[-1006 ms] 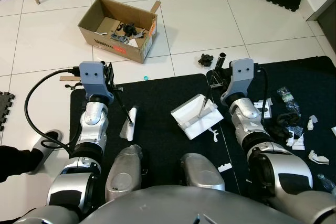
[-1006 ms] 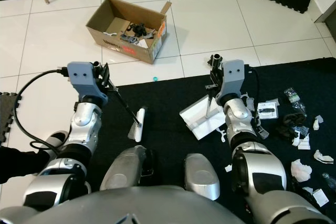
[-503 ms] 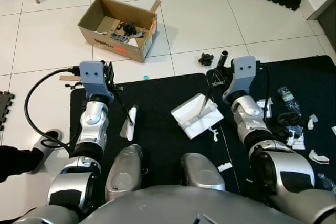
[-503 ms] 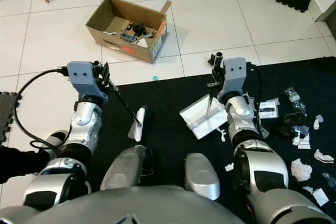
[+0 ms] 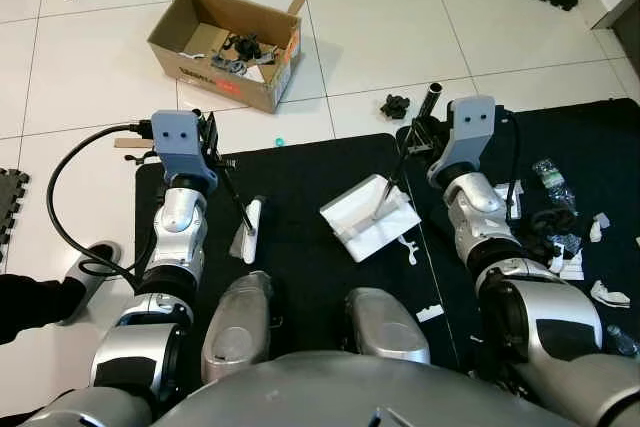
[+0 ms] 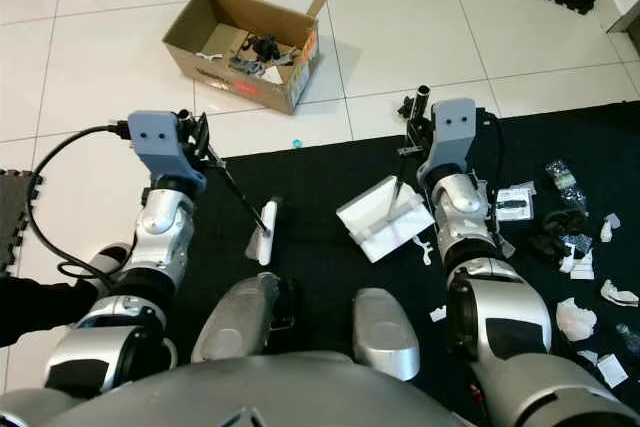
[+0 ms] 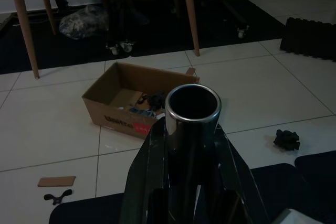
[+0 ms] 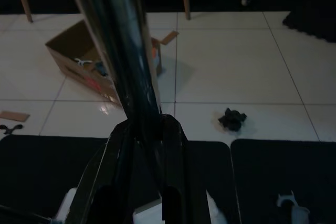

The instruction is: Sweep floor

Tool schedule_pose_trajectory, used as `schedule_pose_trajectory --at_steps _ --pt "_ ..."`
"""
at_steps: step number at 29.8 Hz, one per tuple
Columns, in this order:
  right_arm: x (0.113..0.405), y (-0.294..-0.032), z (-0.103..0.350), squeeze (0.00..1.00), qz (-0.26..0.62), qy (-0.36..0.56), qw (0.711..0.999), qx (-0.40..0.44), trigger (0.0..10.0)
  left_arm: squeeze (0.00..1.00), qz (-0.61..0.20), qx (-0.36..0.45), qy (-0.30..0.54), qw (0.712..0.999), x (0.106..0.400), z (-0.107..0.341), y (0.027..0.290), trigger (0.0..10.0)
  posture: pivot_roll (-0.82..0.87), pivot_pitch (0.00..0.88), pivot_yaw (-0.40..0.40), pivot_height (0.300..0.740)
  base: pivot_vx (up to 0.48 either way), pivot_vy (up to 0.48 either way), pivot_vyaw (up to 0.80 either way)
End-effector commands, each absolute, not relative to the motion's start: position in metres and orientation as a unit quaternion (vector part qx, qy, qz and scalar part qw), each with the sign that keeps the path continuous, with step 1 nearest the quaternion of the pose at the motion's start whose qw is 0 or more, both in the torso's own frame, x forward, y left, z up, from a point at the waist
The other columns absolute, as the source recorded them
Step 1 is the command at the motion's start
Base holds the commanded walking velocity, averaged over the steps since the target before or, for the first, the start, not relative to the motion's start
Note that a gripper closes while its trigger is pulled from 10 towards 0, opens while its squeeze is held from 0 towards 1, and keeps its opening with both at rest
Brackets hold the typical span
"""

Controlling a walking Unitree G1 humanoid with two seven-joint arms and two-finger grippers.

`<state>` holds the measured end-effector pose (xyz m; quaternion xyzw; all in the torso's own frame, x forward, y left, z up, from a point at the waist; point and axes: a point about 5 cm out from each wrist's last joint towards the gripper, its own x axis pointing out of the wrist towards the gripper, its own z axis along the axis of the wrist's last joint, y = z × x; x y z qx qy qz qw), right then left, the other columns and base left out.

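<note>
Both my arms are bent at the elbow and reach forward and down, forearms roughly parallel, over the black mat. My left gripper [image 5: 212,139] sits near the mat's left edge, fingers [image 7: 144,182] closed tight around a thin dark handle. My right gripper [image 5: 418,137] is near the mat's far edge, fingers [image 8: 118,177] likewise clamped on a slim metal handle. Wrists level, camera housings facing up. My knees show below.
</note>
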<state>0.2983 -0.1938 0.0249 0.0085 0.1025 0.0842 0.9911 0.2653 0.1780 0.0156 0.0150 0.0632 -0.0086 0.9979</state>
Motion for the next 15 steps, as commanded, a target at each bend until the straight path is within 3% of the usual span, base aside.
schedule_pose_trajectory --at_steps 1,15 --pt "0.314 -0.198 0.048 0.00 0.079 0.051 0.995 0.013 10.0 0.00 -0.005 0.026 0.151 0.988 0.243 -0.014 0.184 10.0 0.03 0.000 0.011 0.740 0.000 0.000 0.00" --pt "0.332 -0.189 0.078 0.00 0.085 -0.016 0.996 0.036 10.0 0.00 0.001 0.021 0.102 0.995 0.268 0.011 0.186 10.0 0.03 0.000 0.025 0.740 0.000 0.000 0.00"
